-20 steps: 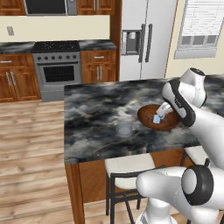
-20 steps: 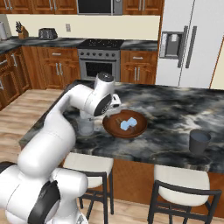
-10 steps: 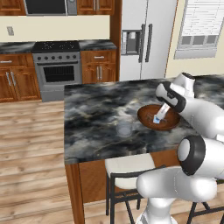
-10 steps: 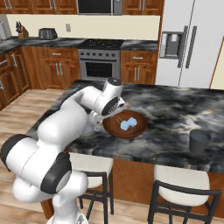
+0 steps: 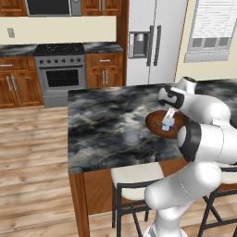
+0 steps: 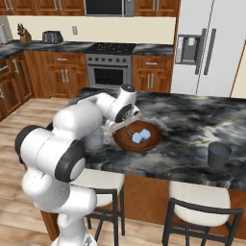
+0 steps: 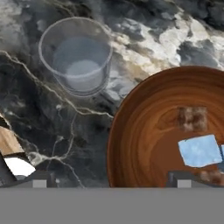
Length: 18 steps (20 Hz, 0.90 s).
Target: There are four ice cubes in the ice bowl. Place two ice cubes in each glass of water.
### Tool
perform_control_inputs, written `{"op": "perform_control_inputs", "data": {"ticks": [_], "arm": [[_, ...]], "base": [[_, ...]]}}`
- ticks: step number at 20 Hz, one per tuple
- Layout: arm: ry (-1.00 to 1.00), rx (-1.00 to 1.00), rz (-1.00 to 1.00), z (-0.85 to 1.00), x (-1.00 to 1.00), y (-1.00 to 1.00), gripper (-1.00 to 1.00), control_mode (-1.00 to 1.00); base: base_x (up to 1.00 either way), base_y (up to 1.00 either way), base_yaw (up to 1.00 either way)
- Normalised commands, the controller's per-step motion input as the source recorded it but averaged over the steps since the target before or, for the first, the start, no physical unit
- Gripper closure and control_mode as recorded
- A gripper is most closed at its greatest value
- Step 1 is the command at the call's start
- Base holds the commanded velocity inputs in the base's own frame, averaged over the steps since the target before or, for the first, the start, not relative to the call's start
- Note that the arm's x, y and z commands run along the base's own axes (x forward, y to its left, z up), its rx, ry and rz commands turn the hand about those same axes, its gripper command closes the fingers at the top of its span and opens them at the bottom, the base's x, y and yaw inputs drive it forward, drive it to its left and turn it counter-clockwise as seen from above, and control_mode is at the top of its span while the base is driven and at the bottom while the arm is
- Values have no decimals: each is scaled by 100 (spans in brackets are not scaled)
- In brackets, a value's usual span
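The arm has swung over the ice bowl (image 7: 144,131); the hand (image 5: 167,121) hangs wide open, empty. Ice cubes (image 7: 199,151) lie beneath it; the glass of water (image 7: 76,54) beside holds none.

Glass (image 7: 75,54) beside ice bowl (image 7: 148,127)

The hand (image 7: 109,183) has swung down over the ice bowl (image 7: 144,131).

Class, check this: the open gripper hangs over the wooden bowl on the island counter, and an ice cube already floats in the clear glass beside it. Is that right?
Not quite. The glass holds water and no ice, as the hand view shows. The ice cubes lie in the wooden bowl, and the open gripper does hang over it.
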Motion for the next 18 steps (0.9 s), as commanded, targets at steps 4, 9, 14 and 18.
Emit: {"op": "perform_control_inputs", "data": {"ticks": [4, 9, 14, 18], "arm": [[4, -4, 0, -29, 35, -2, -100, -100], [0, 0, 0, -35, 26, -17, -100, -100], [0, 0, 0, -30, 22, -22, -100, -100], [1, 0, -1, -11, 29, -1, -100, -100]], "base": [[0, 0, 0], [0, 0, 0], [0, 0, 0], [0, 0, 0]]}}
